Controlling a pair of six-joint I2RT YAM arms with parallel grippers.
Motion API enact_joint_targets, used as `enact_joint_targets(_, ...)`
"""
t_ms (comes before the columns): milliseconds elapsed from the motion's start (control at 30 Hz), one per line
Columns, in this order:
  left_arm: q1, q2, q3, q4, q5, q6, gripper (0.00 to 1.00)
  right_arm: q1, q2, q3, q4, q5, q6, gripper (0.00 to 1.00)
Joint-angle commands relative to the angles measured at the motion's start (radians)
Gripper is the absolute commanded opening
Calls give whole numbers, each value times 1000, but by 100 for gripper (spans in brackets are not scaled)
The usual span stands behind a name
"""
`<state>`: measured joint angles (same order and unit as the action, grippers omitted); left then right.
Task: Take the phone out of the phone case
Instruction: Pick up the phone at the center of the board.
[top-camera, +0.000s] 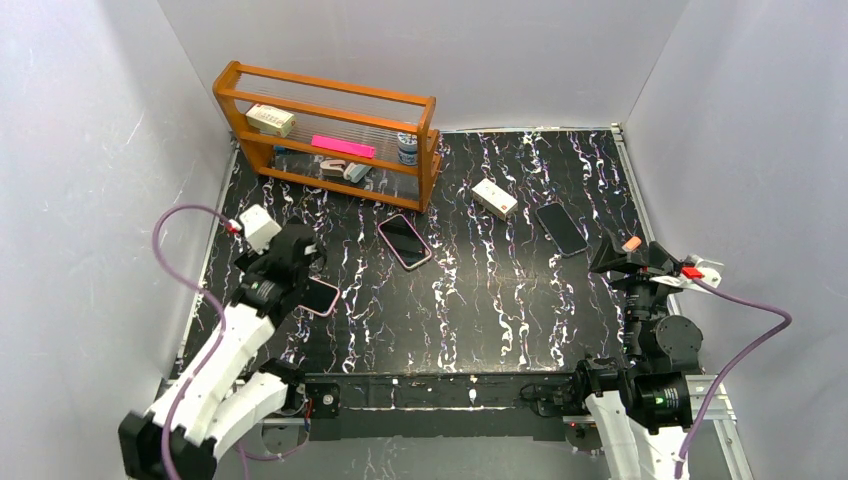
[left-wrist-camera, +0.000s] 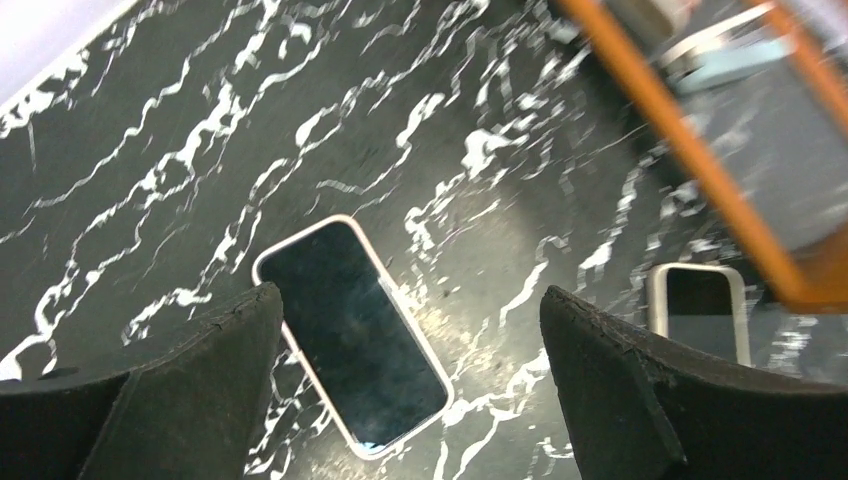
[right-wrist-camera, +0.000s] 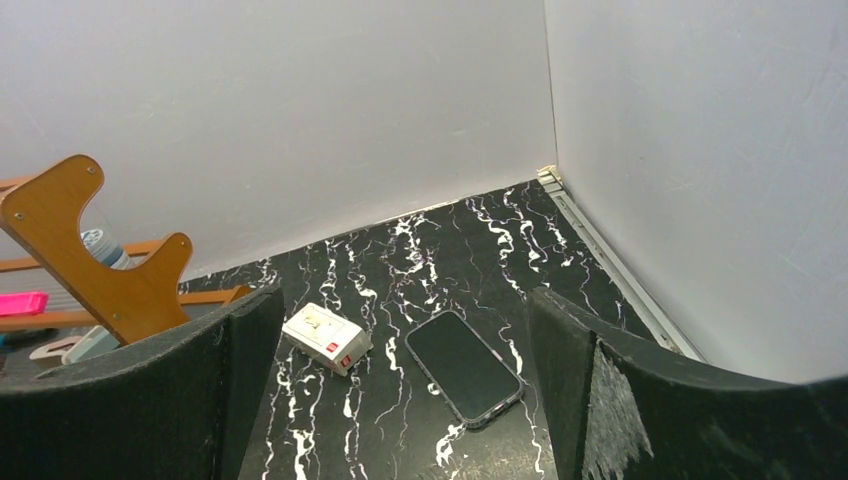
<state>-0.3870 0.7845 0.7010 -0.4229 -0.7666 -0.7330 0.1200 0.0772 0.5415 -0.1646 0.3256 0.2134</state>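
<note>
Three phones lie face up on the black marbled table (top-camera: 480, 300). My left gripper (top-camera: 300, 270) hovers open over one in a pale pink case (left-wrist-camera: 350, 335), which lies flat below and between the fingers, nearer the left finger (left-wrist-camera: 215, 370). It is half hidden under the gripper in the top view (top-camera: 322, 297). A second phone in a pink case (top-camera: 404, 241) lies mid-table, its end visible in the left wrist view (left-wrist-camera: 700, 305). A dark-cased phone (right-wrist-camera: 463, 367) lies at the right (top-camera: 561, 228), ahead of my open right gripper (top-camera: 625, 258), which holds nothing (right-wrist-camera: 405, 295).
A wooden rack (top-camera: 330, 135) with small items on its shelves stands at the back left, its edge close to the left gripper's view (left-wrist-camera: 700, 170). A small white box (top-camera: 494, 197) lies beside the dark phone (right-wrist-camera: 326, 337). White walls enclose the table on three sides.
</note>
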Motion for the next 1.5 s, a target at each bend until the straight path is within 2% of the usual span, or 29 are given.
enact_joint_targets(0,11,192,93,-250,-58,-251,98,19,-17,-6,36,-6,-1,99)
enact_joint_targets(167,41,408,139,-348,10,-368,98,36,-31,-8,37,-4,-3,99)
enact_joint_targets(367,164,480,79,-263,227,-436,98,44,-40,-9,38,-5,-3,99)
enact_joint_targets(733,189,629,71,-201,254,-515,98,53,-43,-14,43,-7,-8,99)
enact_joint_targets(1233,207,695,24,-174,222,-595,98,53,-42,-18,46,-13,-11,99)
enact_joint_targets(1467,220,729,9,-184,263,-627,82,53,-15,-7,35,-35,-9,99)
